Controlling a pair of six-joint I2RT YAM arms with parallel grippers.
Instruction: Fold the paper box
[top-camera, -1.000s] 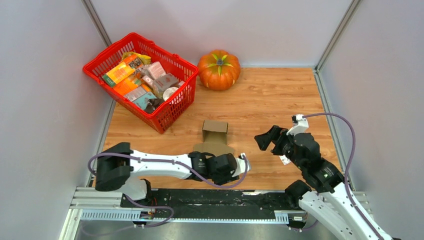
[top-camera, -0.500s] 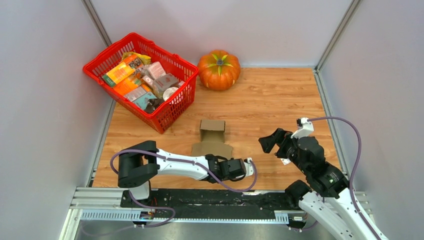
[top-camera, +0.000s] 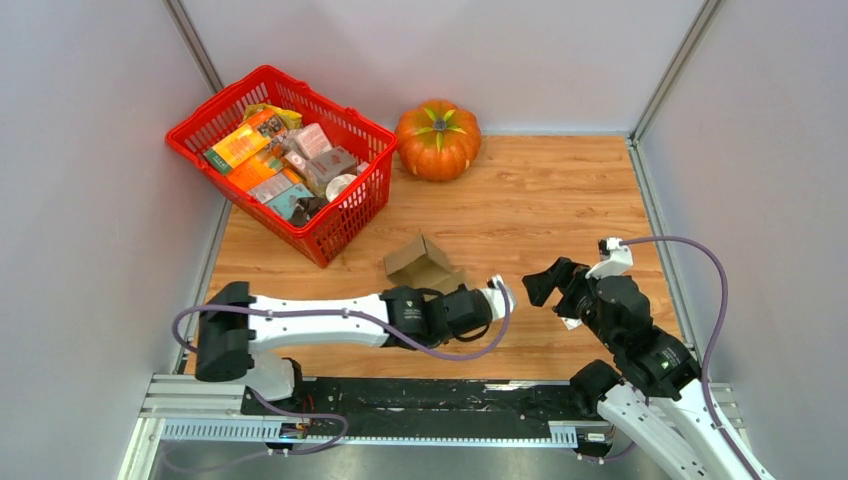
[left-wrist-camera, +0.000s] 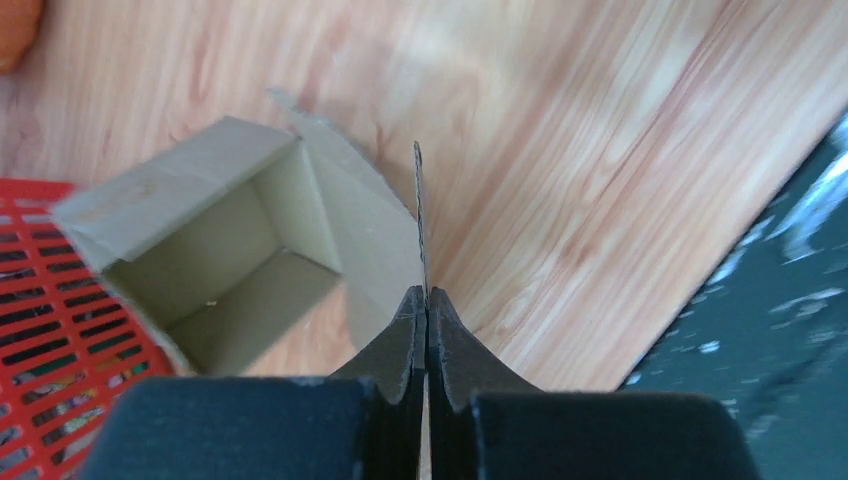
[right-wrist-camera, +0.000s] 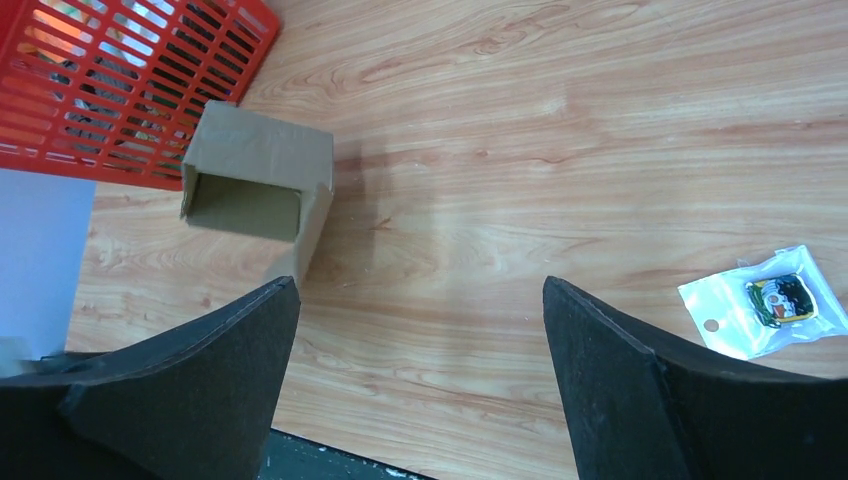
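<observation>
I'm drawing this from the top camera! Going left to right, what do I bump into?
First the red basket → paper box → right claw. The pumpkin sits straight behind the box, so I left it out.

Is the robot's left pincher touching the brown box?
Touching. The left wrist view shows the left gripper pinched shut on a thin flap of the paper box, with the flap's edge running straight between its fingers.
</observation>
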